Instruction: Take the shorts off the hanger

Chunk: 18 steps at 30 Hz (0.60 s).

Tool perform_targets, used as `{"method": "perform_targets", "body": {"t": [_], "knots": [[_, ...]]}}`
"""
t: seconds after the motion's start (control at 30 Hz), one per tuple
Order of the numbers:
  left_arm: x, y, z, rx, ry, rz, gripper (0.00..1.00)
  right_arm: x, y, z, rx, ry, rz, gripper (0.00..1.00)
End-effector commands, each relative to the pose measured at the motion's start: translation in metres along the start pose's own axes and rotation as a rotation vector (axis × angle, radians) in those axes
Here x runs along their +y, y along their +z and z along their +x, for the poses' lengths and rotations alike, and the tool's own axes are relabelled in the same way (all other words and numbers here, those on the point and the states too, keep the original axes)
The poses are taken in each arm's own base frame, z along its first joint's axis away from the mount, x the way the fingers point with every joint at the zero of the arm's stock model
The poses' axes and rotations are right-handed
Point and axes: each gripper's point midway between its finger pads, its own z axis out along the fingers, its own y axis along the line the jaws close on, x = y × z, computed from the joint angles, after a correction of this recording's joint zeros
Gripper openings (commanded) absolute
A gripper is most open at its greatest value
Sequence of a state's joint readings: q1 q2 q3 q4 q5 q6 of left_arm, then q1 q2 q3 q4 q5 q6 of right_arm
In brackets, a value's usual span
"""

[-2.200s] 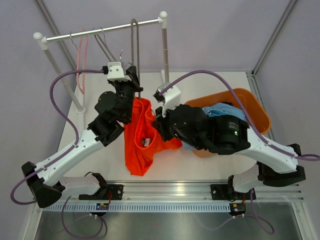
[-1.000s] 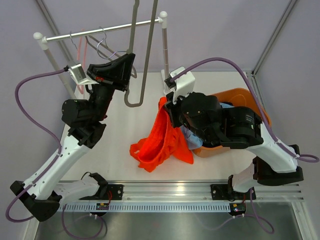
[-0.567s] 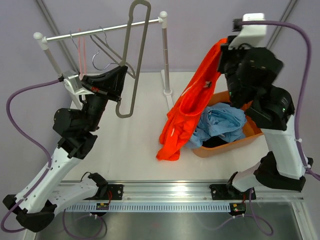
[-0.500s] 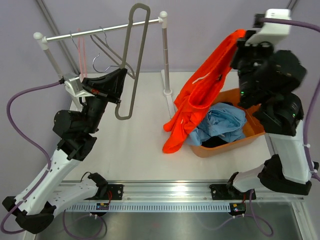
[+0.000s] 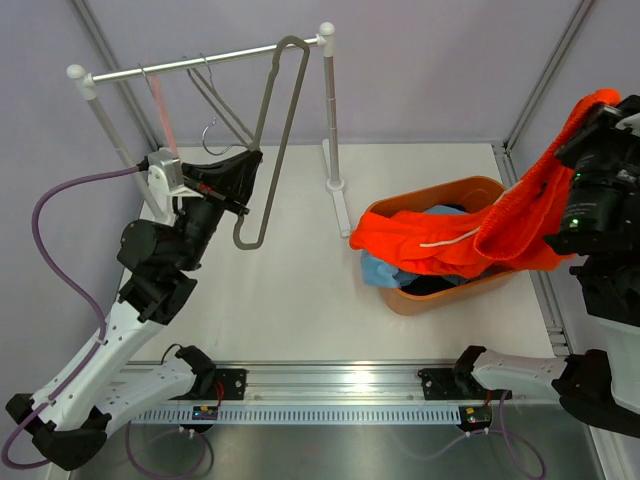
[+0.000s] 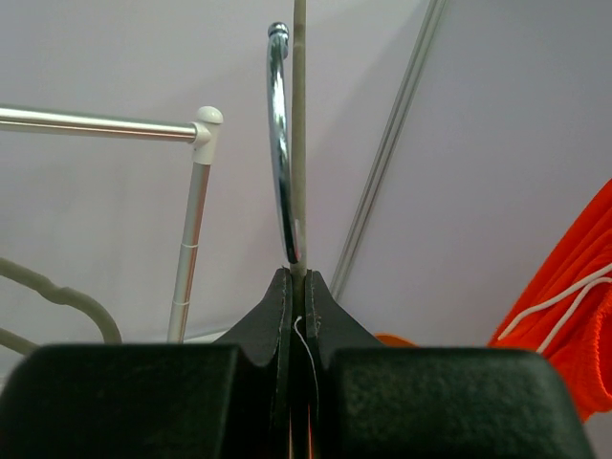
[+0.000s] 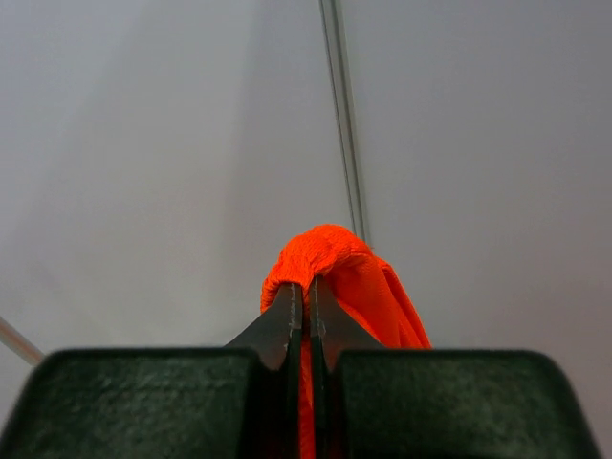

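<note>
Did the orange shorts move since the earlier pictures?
Yes. The orange shorts went right, from over the table to over the basket, hanging from the right gripper.

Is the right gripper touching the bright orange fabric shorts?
Touching. Right wrist view shows the right gripper shut on a fold of the bright orange fabric shorts.

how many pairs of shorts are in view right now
3. The orange shorts hang from the right gripper and drape across the orange basket; light blue shorts lie in it beneath them; a dark pair, mostly hidden, shows under those.
</note>
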<state>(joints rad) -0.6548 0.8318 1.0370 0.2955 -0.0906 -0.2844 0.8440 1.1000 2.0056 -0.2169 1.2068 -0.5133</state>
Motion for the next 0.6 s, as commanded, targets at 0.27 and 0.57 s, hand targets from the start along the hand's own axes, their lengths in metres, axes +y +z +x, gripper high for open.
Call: {"method": "perform_targets", "body": {"t": [0.27,0.57], "knots": [[-0.004,-0.005,-0.009,-0.016,0.01,0.02,0.0,0.087,0.034,0.103,0.205,-0.104,-0.149,0.0],[0.002,-0.009,0.002,0.021,0.023,-0.002,0.0,0.075,0.052,0.171,0.384,-0.024,-0.131,0.0]]}}
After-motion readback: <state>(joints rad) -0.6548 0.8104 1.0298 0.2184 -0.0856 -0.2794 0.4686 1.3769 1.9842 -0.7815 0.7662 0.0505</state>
